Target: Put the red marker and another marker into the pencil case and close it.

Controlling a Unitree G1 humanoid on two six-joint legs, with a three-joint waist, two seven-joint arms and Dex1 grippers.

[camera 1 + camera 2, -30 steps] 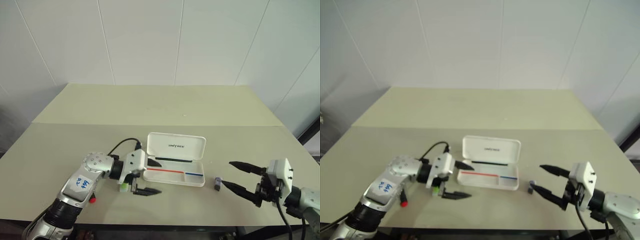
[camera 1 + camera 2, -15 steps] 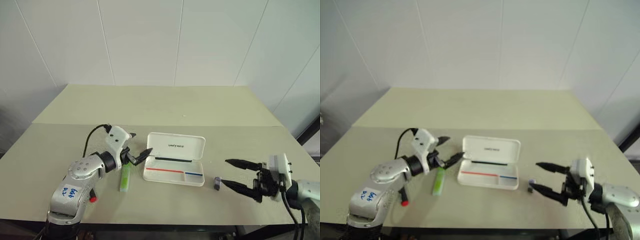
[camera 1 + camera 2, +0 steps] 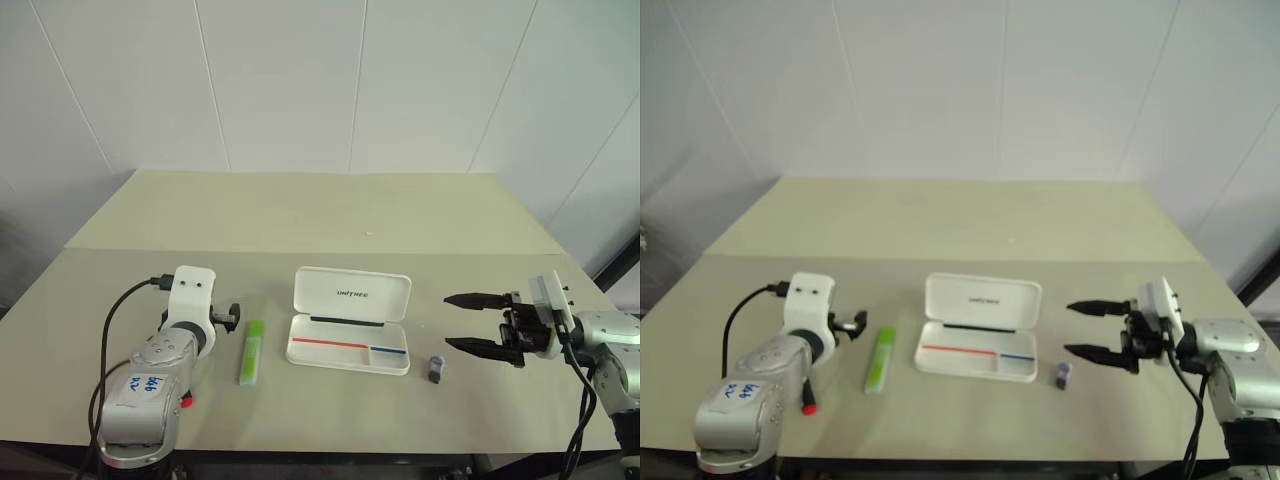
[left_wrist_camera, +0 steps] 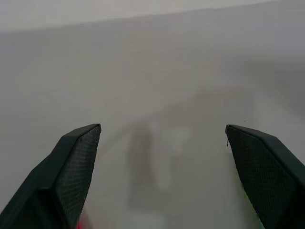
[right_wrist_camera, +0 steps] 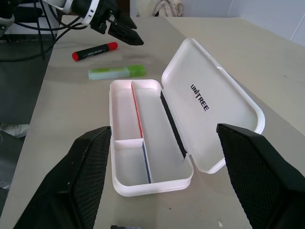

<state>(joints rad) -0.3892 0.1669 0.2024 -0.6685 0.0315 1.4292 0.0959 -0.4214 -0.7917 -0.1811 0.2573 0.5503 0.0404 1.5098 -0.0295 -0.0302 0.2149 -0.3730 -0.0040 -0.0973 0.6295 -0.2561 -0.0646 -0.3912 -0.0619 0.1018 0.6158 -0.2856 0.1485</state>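
left hand (image 3: 232,316) swung left off green highlighter (image 3: 250,352), open, empty | right hand (image 3: 478,322) open | pencil case (image 3: 350,318) open, empty, both markers still out

The white pencil case (image 3: 350,330) lies open and empty, lid up. Left of it lies the lime-green highlighter (image 3: 250,352); farther left, the red marker (image 5: 95,50).
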